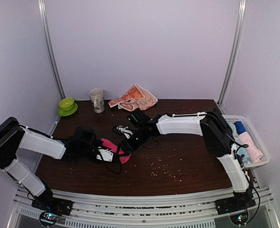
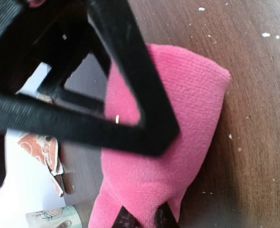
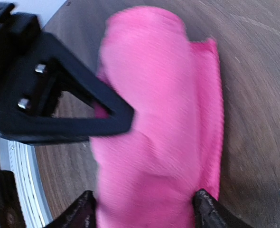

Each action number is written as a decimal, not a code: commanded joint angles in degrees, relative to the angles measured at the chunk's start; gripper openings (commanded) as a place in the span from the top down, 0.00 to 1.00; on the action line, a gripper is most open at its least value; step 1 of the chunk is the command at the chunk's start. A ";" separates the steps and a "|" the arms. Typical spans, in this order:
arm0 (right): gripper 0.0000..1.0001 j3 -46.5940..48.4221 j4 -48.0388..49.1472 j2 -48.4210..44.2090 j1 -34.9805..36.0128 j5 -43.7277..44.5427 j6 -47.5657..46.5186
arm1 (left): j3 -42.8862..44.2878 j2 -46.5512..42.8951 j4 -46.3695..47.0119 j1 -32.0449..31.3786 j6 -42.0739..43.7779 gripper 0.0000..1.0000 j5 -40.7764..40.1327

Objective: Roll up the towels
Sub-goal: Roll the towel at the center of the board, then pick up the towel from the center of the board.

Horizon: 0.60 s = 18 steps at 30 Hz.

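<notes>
Pale lilac walls (image 1: 140,47), dark wooden table (image 1: 187,156)

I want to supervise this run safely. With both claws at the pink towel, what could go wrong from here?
1. The right claw stands open astride the pink towel, so the loose roll may unfold.
2. The left claw pinches one end; a pull could drag the towel flat.
3. Both claws sit very close and might collide.

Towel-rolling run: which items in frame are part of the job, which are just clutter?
Job: hot pink cloth towel, partly rolled; orange-and-white patterned cloth towel, crumpled at the back.
Clutter: pale printed mug; green bowl on green saucer; white plastic basket holding rolled cloths; scattered crumbs.
</notes>
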 commanded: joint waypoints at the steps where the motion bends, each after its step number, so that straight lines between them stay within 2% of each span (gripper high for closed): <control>1: 0.23 -4.12 -0.22 -2.02 -2.67 -0.18 2.30 | -0.16 1.73 -5.04 -0.20 0.33 0.94 0.99; 5: 0.17 -5.19 1.74 -2.69 -3.62 -0.03 4.18 | -0.82 0.97 -4.39 -0.19 0.45 0.93 1.14; 18: 0.17 1.19 0.28 2.56 -4.12 -5.31 7.15 | -4.04 -0.86 -0.72 -0.33 1.33 0.93 0.41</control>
